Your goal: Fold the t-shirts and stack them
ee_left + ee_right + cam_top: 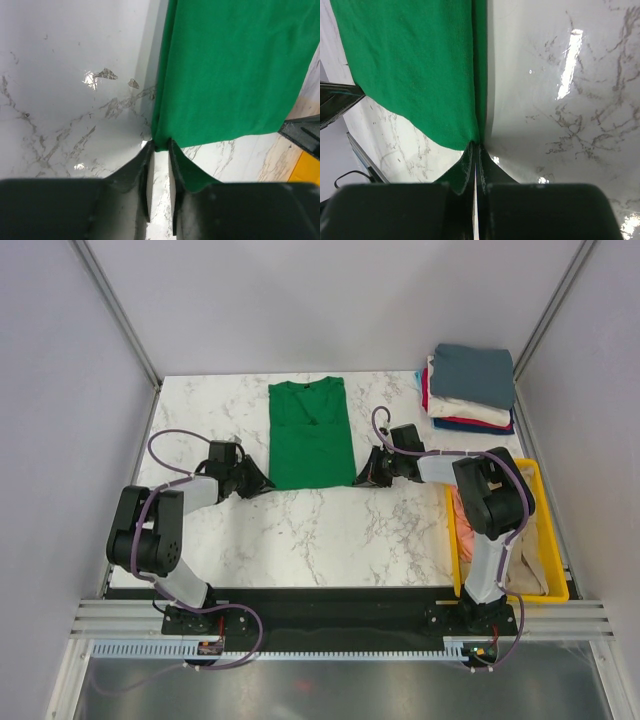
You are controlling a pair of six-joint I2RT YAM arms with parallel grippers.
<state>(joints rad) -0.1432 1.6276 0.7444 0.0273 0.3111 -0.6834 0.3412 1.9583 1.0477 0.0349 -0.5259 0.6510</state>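
Green t-shirt point(310, 435) lies folded into a long strip on the marble table point(330, 530), collar at the far end. The left hand point(252, 480) pinches its near left corner and the right hand point(368, 475) is pressed shut on its near right corner. A stack of folded t-shirts point(470, 390) sits at the far right, beyond the yellow bin point(545, 540).

Open marble table point(320, 530) left of green shirt point(310, 430) and nearside. Folded stack point(468, 390) fills far right corner; yellow bin point(520, 597) lines right edge.
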